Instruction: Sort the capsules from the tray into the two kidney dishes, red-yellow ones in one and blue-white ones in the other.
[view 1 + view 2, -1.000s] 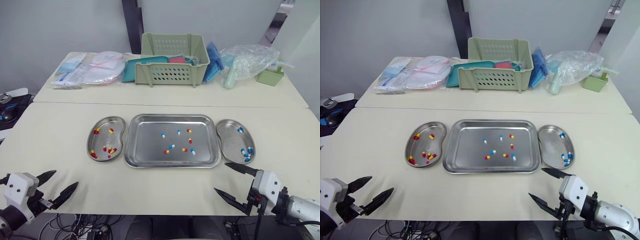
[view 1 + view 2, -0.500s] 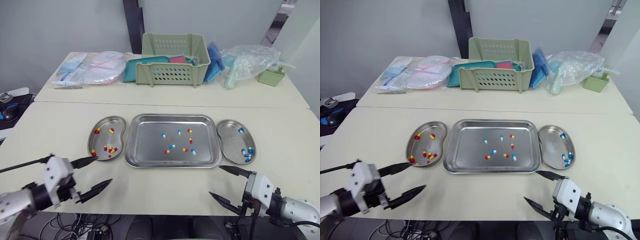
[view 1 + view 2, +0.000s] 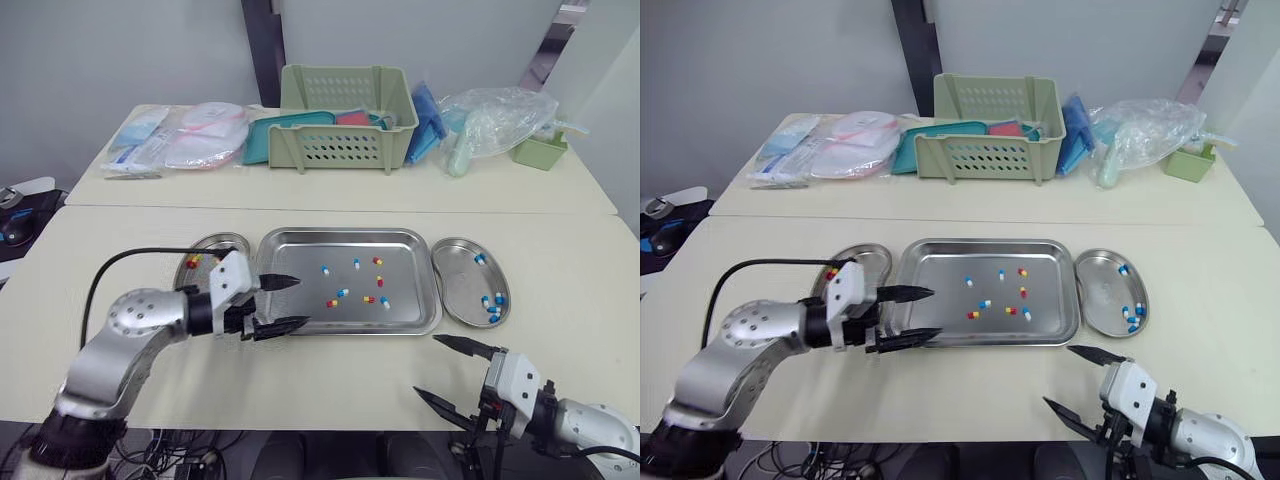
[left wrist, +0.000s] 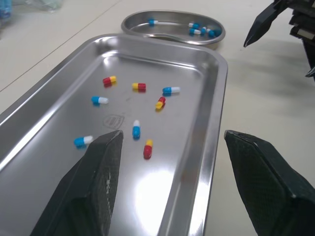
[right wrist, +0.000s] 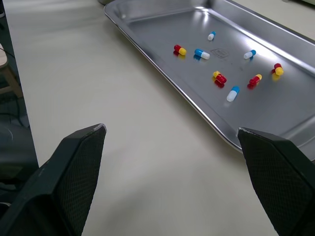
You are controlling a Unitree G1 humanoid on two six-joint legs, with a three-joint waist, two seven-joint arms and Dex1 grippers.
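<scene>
While both grippers stand with fingers spread and hold nothing, sorting is only partly done. The right gripper (image 3: 432,367) hangs at the lower right of the frame, over bare table just short of the tray (image 3: 300,262). The left gripper (image 3: 290,302) sits at centre left, straddling the tray's near left corner: one finger over the tray floor, the other outside the rim.

Eight capsules (image 3: 343,293) lie loose at the tray's centre, four red-yellow and four blue-white. The left dish (image 3: 207,243) holds red-yellow ones, and the right dish (image 3: 462,287) holds blue-white ones.

Hazards:
- Closing from this stance would probably catch only air above the rim.
- One red-yellow capsule (image 4: 147,149) lies near a blue-white capsule (image 4: 136,129), so a wide grasp may take both.
- Capsules may roll or squirt on smooth steel.

A basket (image 3: 345,130) stands at upper centre, well apart.
</scene>
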